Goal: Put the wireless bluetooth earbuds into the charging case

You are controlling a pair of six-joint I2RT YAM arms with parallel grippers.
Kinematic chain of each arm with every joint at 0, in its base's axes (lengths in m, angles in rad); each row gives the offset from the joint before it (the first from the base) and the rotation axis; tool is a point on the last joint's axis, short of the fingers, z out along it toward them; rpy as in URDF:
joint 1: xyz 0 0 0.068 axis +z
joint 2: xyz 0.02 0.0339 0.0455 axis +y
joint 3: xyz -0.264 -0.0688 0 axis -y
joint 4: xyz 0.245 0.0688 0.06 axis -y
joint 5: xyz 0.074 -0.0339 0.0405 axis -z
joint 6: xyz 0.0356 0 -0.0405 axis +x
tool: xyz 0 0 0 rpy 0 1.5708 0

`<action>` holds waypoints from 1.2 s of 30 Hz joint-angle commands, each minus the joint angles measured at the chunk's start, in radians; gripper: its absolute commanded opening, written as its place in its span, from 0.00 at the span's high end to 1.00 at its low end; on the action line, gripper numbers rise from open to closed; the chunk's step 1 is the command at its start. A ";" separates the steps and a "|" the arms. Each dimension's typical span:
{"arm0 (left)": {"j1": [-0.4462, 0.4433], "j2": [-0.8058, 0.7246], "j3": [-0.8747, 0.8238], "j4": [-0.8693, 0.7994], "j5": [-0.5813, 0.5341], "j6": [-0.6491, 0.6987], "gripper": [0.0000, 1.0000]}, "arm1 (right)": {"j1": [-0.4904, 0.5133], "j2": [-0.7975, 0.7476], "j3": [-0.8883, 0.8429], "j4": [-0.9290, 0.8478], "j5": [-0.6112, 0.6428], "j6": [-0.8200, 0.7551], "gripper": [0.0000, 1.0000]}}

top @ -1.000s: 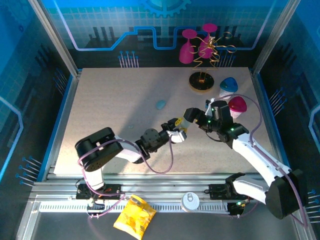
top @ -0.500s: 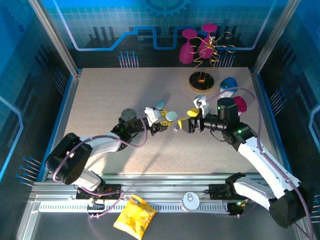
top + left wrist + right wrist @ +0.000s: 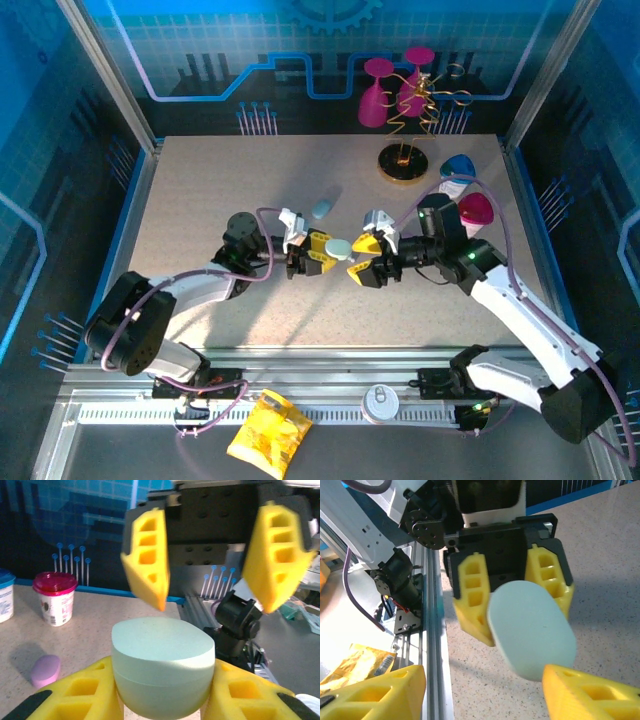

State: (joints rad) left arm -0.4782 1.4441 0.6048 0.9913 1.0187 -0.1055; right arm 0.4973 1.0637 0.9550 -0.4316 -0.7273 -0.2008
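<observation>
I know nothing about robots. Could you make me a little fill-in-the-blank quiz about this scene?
Of the left gripper and right gripper, the ___ one holds the pale case.
The right gripper's jaws stand ___.
In front of the table lies a ___ packet.
Missing: left; open; yellow.

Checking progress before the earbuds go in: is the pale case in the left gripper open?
No. In the left wrist view the pale case sits between the left gripper fingers with its lid down on the base, showing just a thin seam.
</observation>
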 commanded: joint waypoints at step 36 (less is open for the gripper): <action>0.006 -0.079 0.013 -0.066 0.139 -0.023 0.72 | 0.010 0.123 0.090 0.117 0.104 0.095 0.48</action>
State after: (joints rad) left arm -0.4644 1.3994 0.6052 0.9249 1.0874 -0.1741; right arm 0.5522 1.2137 1.0485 -0.4004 -0.6682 -0.1738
